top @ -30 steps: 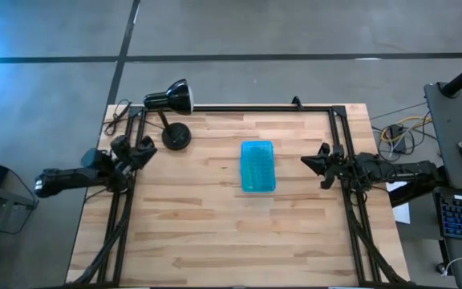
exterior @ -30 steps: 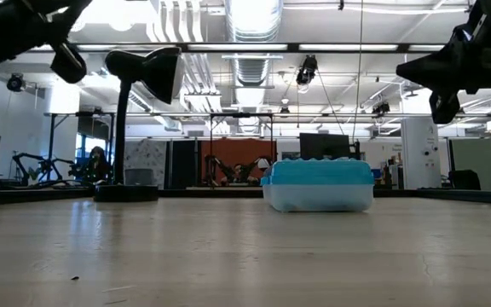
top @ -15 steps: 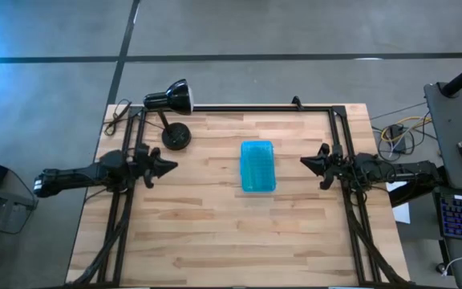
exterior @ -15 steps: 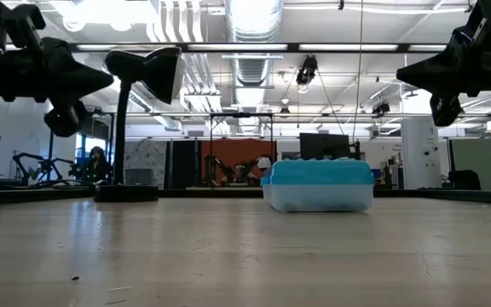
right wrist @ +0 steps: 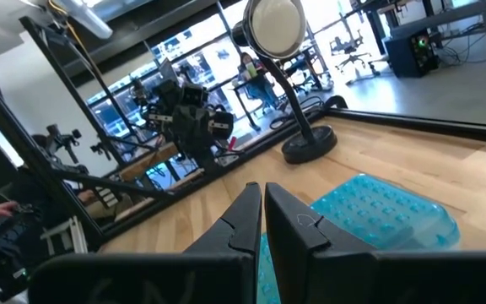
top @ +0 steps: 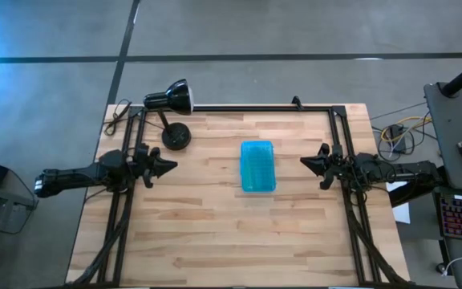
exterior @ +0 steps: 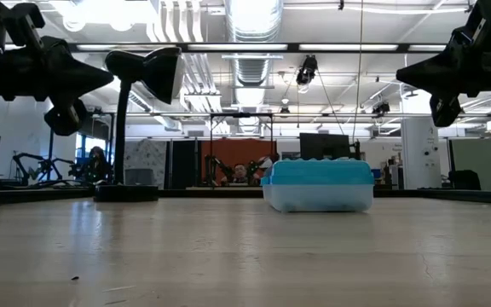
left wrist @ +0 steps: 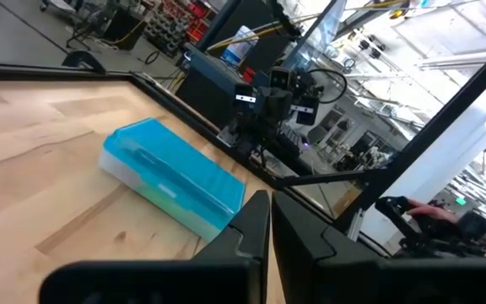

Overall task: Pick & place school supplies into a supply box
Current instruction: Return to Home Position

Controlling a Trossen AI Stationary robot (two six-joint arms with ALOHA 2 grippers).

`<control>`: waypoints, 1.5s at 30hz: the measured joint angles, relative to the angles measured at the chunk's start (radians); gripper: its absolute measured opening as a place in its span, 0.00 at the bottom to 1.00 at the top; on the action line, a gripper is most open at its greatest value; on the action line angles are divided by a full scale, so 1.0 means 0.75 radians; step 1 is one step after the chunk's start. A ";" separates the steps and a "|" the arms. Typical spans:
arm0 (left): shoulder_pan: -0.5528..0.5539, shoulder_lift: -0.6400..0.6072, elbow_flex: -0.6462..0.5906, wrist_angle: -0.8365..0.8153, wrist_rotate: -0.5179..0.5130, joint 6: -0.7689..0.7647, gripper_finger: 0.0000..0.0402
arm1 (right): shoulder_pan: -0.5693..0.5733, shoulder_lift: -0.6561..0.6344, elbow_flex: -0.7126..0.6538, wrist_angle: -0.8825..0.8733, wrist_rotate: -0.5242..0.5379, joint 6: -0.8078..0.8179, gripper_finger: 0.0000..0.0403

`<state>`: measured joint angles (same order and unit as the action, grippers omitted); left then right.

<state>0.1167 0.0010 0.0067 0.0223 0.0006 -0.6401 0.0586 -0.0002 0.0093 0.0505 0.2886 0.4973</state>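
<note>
The supply box [top: 257, 166], closed, with a teal-blue lid on a clear whitish base, lies flat on the table's middle; it also shows in the low view [exterior: 318, 185], the left wrist view [left wrist: 171, 173] and the right wrist view [right wrist: 378, 215]. No loose school supplies are in view. My left gripper [top: 171, 166] is shut and empty, held above the table's left side, pointing at the box. My right gripper [top: 304, 161] is shut and empty, held above the right side, pointing at the box. In their wrist views the fingers lie together [left wrist: 270, 221] [right wrist: 262, 211].
A black desk lamp [top: 171, 100] stands at the far left, its round base [top: 176, 136] on the table just beyond my left gripper. A black frame rail [top: 247, 108] runs along the far edge. Bare wood lies all around the box.
My left gripper has swung from near the lamp base toward the near edge and the table's middle, turning to point level at the box; it has kept still for the last half second. My right arm and the box have not moved.
</note>
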 joint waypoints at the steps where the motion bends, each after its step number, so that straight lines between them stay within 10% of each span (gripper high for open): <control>1: 0.003 0.000 0.000 0.002 -0.001 0.000 0.00 | 0.000 0.000 0.000 -0.001 0.000 0.000 0.03; 45: 0.004 0.046 0.004 0.005 -0.002 0.000 0.00 | 0.000 0.037 0.001 -0.001 0.001 0.000 0.03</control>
<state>0.1200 0.0353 0.0097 0.0261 -0.0010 -0.6399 0.0586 0.0273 0.0097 0.0502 0.2893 0.4973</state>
